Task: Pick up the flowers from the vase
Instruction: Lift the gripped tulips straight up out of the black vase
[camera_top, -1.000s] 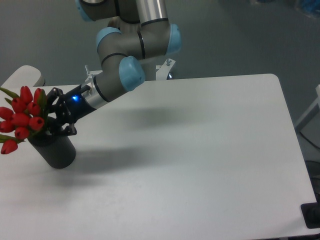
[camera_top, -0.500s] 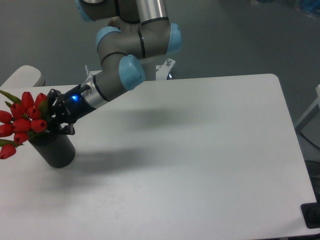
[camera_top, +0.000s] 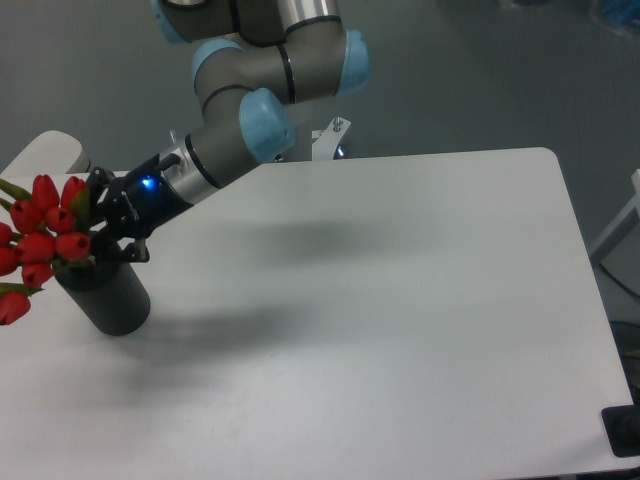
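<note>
- At the far left the flowers (camera_top: 45, 235), a bunch of red tulip buds with green leaves, sit a little higher than they did a second ago. The topmost buds have climbed, and the whole bunch has drifted slightly toward the left edge of the view.
- The stems are hidden behind the buds and the claw, so I cannot tell whether their ends are out of the opening yet. The bunch hangs right above the rim, so I would say it is only partly drawn out.
- Just below stands the vase (camera_top: 107, 297), a matte black cylinder upright on the white worktop (camera_top: 400, 300). It has not shifted or tipped while the bunch rose, which suggests the stems are sliding freely and not dragging it along.
- Immediately right of the buds, the claw (camera_top: 100, 222) has moved up and leftward with the flowers. Its dark fingers look drawn in around the stems at the base of the bunch, just over the vase mouth. That the bunch follows it tells me the hold is real, though the contact itself is too dark to make out.
- Further right, the grey and blue arm (camera_top: 245, 125) has swung up and over a touch, its blue light now higher.
- For the task, this reads as the lift being under way, with more upward travel needed.
</note>
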